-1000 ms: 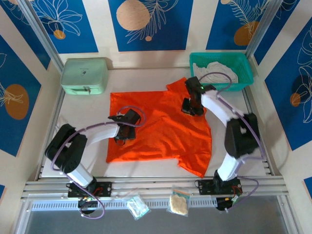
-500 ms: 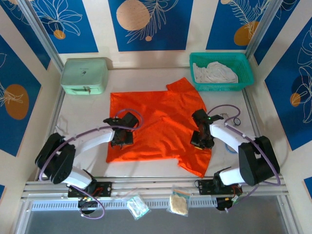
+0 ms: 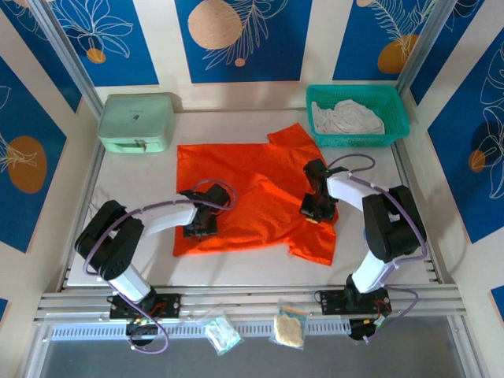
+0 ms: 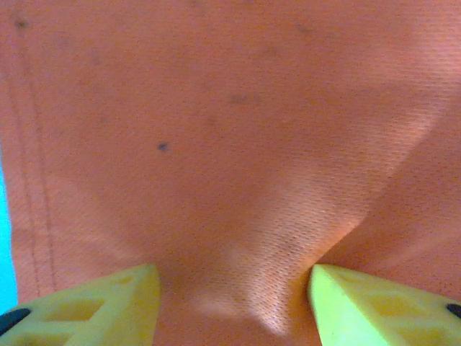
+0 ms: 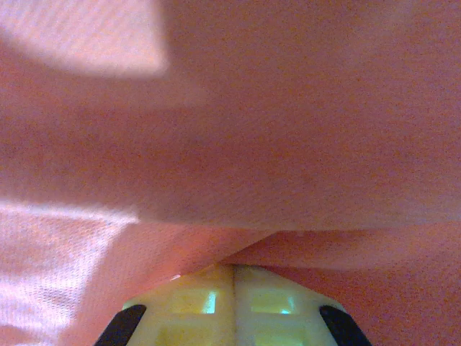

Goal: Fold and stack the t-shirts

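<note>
So the bright orange short-sleeved cloth tee (image 3: pixel 252 197) lies spread on the bench (image 3: pixel 134 185). The right pincer (image 5: pixel 234 268) is clamped on a pinch of it, and the left pincer (image 4: pixel 232 281) sits parted over a ridge of cloth. My worry is that the thin pinch slips mid-fold and leaves it crooked.

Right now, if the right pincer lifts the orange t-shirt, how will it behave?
Probably floppy: the orange t-shirt creases into folds at the shut right pincer. Likely light and thin, since it puckers between the fingers of the open left pincer. It should drape, not hold shape.
</note>
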